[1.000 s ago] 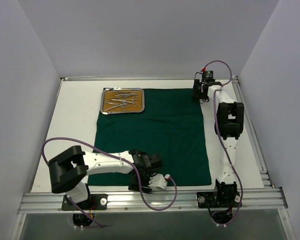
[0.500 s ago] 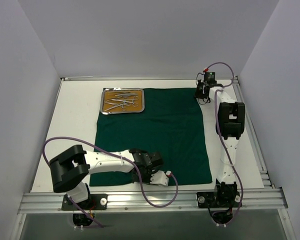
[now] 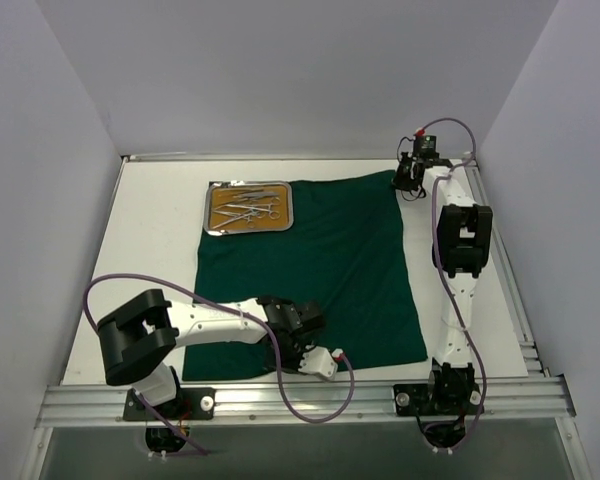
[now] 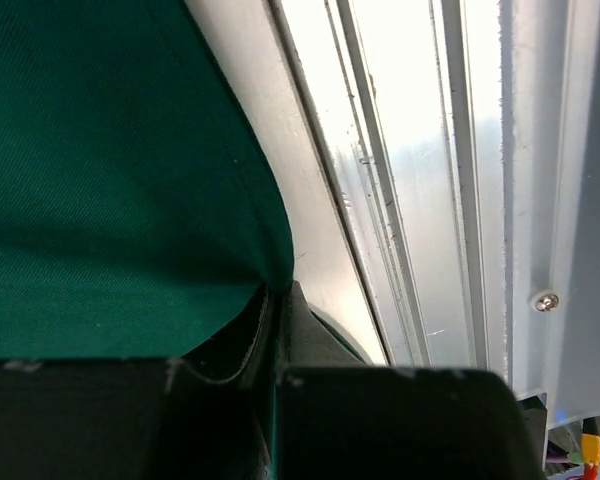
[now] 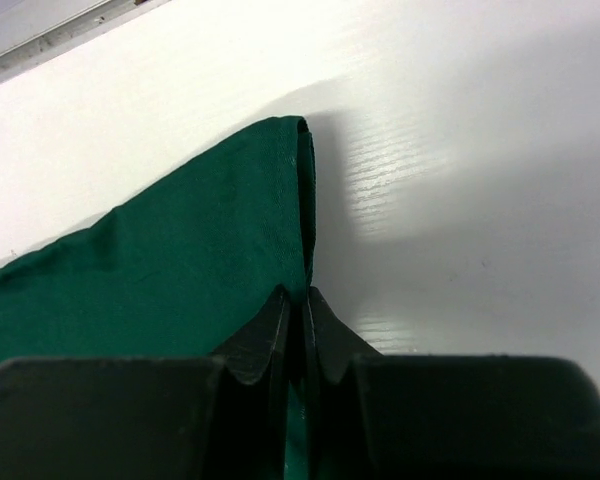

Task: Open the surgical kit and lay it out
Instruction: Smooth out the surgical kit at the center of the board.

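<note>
The dark green cloth wrap [image 3: 315,265] of the surgical kit lies spread flat on the white table. On its far left corner sits the small steel tray [image 3: 247,205] with an orange-brown inside, holding ring-handled clamps and thin tweezers [image 3: 248,208]. My left gripper [image 3: 298,352] is shut on the cloth's near edge [image 4: 276,262], close to the table's front rail. My right gripper [image 3: 408,178] is shut on the cloth's far right corner [image 5: 298,200], which is pinched up into a fold between the fingers.
An aluminium rail [image 3: 300,400] runs along the table's near edge, right beside the left gripper [image 4: 277,292]. Grey walls enclose the table on the left, back and right. Bare white tabletop [image 3: 150,240] lies left of the cloth and to the right of the right gripper [image 5: 306,295].
Both grippers have shut on the cloth. The right gripper has drawn the far right corner slightly back; the cloth has skewed a little and its right edge still slants.
</note>
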Tool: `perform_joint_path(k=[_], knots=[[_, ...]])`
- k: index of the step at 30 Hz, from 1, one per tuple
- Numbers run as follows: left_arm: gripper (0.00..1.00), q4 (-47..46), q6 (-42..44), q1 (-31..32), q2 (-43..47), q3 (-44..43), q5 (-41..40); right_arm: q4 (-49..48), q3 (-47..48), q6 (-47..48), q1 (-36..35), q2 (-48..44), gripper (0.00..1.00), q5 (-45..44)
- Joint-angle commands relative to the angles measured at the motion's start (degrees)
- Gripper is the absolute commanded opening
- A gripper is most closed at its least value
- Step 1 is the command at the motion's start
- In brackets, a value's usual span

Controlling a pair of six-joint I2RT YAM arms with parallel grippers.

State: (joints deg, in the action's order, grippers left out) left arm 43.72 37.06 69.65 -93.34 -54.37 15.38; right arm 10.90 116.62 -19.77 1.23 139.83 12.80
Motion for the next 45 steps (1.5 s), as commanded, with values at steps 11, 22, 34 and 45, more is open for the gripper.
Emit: perform_joint_path(k=[11, 22, 34, 45], knots=[[0.72, 5.58, -1.29, -1.88, 1.49, -3.89, 5.36, -2.19, -3.4, 1.49, 1.93, -3.59, 0.5, -4.01], [0.6, 9.81, -8.31, -29.46, 5.1, -21.3, 11.97, -4.3, -15.71, 5.35, -7.55, -19.6, 0.35, -13.42], [0.56, -3.82, -9.81, -42.13, 2.73, -6.64, -8.08, -12.11, -6.14, -10.01, -19.16, -1.41, 0.0, 2.75], [0.56, -1.46, -4.11, -42.4, -2.37, -0.48, -5.8, -11.16, 1.59, -21.71, -18.55, 10.28, 0.0, -2.24]])
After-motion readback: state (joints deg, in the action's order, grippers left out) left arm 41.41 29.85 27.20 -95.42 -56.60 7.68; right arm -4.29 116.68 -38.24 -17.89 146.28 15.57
